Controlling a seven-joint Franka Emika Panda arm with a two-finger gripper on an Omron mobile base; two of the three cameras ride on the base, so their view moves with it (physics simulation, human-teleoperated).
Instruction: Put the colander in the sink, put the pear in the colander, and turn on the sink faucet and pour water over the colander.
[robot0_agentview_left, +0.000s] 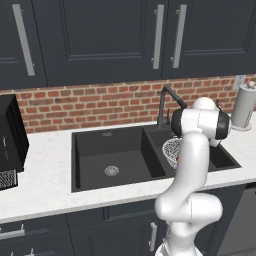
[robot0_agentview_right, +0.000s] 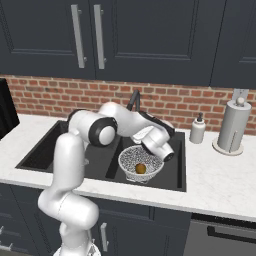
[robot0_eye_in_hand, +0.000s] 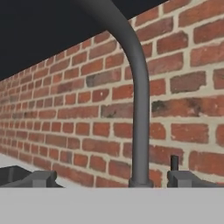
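The silvery mesh colander sits in the smaller right basin of the dark sink, and the golden-brown pear lies inside it. In the left base view my arm covers most of the colander. The dark faucet stands behind the basins' divider, its spout angled to the right. My gripper is open and holds nothing. It points at the faucet stem, which rises close ahead between the fingertips. A small lever sticks up just right of the stem. No water shows.
A white soap bottle and a paper-towel roll stand on the counter right of the sink. A black appliance sits at the far left. The brick wall is right behind the faucet, with dark cabinets above.
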